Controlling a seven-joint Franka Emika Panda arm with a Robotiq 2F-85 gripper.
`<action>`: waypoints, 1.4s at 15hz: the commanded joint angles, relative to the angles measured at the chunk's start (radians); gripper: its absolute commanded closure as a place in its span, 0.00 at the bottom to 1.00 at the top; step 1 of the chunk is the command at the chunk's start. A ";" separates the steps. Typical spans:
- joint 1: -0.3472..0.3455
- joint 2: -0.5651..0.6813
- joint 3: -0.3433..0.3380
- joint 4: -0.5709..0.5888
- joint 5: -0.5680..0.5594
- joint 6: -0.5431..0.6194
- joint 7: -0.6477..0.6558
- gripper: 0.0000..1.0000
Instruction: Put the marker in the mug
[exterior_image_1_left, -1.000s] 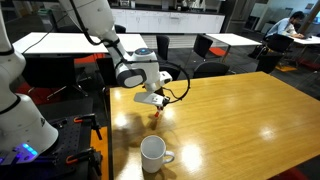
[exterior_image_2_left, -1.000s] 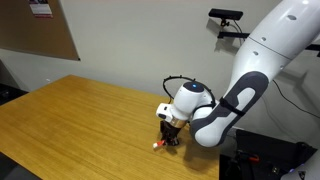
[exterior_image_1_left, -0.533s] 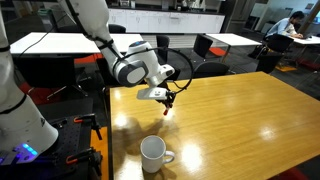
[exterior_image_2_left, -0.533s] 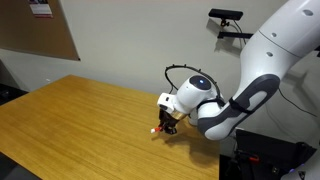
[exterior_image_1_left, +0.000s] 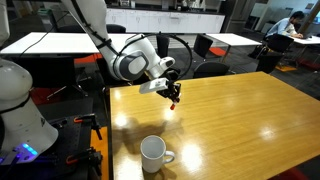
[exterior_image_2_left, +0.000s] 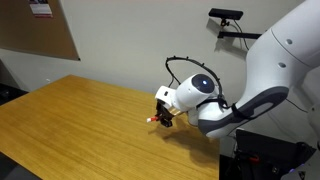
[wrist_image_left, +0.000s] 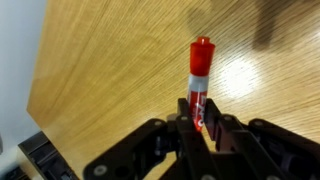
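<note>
My gripper (wrist_image_left: 199, 118) is shut on the red marker (wrist_image_left: 199, 75), which sticks out from between the fingers with a whitish band below its red cap. In both exterior views the gripper (exterior_image_1_left: 173, 93) (exterior_image_2_left: 161, 117) holds the marker (exterior_image_1_left: 175, 105) (exterior_image_2_left: 153, 120) in the air above the wooden table (exterior_image_1_left: 240, 120). The white mug (exterior_image_1_left: 153, 153) stands upright near the table's front edge, below and a little left of the gripper, with its handle to the right. The mug is out of view in the wrist view.
The table's left edge lies close to the robot base (exterior_image_1_left: 20, 110). Black chairs (exterior_image_1_left: 210, 48) and white tables stand behind. A wall with a cork board (exterior_image_2_left: 40, 30) shows in an exterior view.
The gripper has risen from the table surface with the marker held in it and moved a little away from the mug. The mug has not moved.
</note>
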 joint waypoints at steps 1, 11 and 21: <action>0.200 0.136 -0.176 -0.018 0.057 0.080 0.082 0.95; 0.231 0.105 -0.188 -0.067 0.167 0.049 0.142 0.95; 0.234 0.172 -0.288 -0.054 0.318 0.108 0.220 0.95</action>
